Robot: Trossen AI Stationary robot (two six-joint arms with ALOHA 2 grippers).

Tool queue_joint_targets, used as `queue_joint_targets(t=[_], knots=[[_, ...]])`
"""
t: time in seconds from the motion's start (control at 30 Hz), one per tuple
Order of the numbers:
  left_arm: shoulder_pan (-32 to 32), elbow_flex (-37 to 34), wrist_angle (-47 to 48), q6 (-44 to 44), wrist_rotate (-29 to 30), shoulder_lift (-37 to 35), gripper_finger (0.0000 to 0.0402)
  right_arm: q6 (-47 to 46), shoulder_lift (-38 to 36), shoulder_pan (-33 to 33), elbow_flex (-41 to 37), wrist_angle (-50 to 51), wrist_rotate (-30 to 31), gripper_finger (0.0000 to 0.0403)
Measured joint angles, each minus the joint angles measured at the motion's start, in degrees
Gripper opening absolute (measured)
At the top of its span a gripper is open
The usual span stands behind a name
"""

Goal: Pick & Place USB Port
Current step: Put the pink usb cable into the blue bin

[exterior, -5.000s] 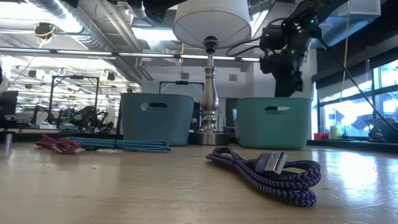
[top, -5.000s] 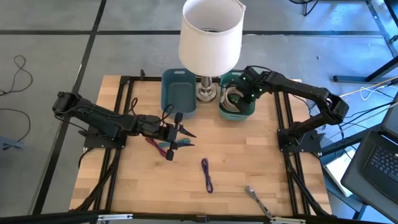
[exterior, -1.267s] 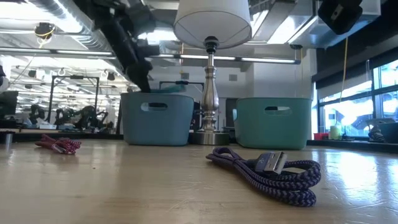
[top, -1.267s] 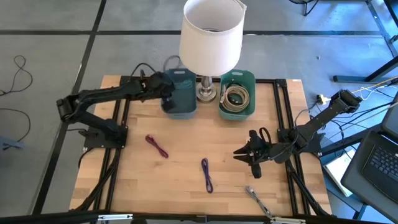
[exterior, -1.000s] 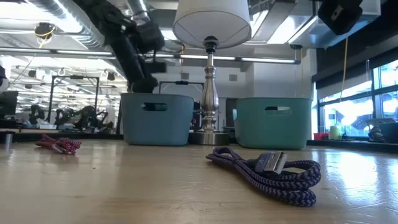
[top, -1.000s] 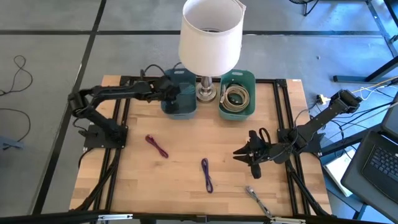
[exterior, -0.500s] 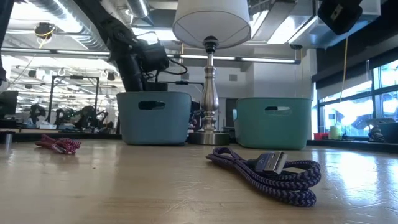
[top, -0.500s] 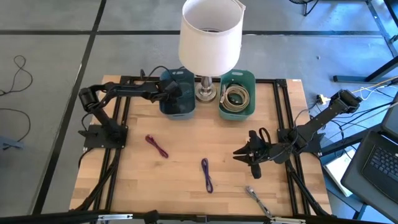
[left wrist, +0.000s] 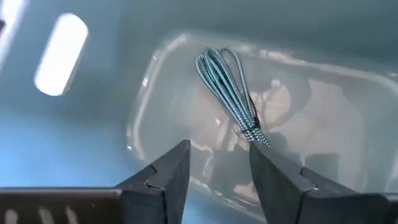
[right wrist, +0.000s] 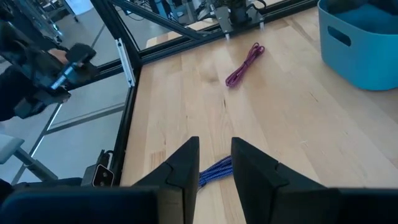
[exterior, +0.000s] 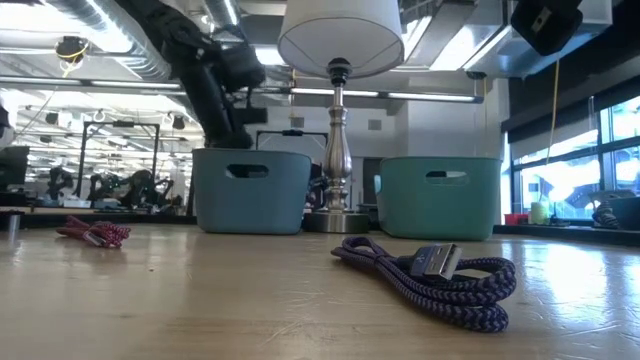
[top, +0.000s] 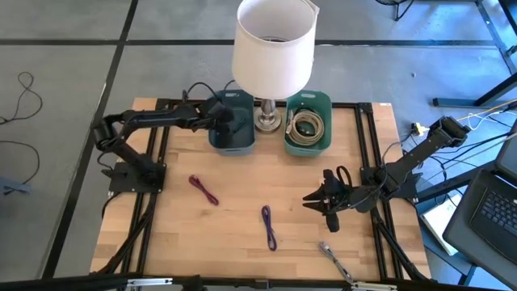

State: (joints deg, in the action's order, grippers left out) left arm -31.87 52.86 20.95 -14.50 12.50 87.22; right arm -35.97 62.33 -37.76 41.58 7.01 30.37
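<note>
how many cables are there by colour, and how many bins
teal cable, in the blue bin: 1
red cable, on the table: 1
purple cable, on the table: 1
grey cable, near the table's front edge: 1
pale coiled cable, in the green bin: 1
blue bin: 1
green bin: 1
Total: 5 cables, 2 bins, 7 things

Lampshade point(top: 273, 44) over both bins point(top: 233, 121)

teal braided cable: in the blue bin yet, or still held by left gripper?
In the bin. The teal braided cable lies on the blue plastic bin floor, clear of the open left gripper.
</note>
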Motion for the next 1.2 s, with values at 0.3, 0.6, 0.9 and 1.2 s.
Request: queue_joint_targets(t=[0.3,0.6,0.9,1.2], knots=[[2.01,0.03,4.97,-1.29,0.91,-11.28,0.0154,0.0,0.0,0.0,0.0,-0.11,0.01,0.0095],[2.66,0.04,19.43,-2.34,0.51,-18.65,0.0143,0.0,0.0,0.0,0.0,-0.36,0.0,0.0095],[10.18,0.04,42.28,8.92,-11.61,-22.97,0.0143,-1.09,0.0,0.01,0.0,-0.42,-0.12,0.0095],[32.67,-3.31,45.55,22.16,-15.25,-25.52,0.0143,-1.15,0.39,0.01,0.0,-0.3,-0.07,0.0095]])
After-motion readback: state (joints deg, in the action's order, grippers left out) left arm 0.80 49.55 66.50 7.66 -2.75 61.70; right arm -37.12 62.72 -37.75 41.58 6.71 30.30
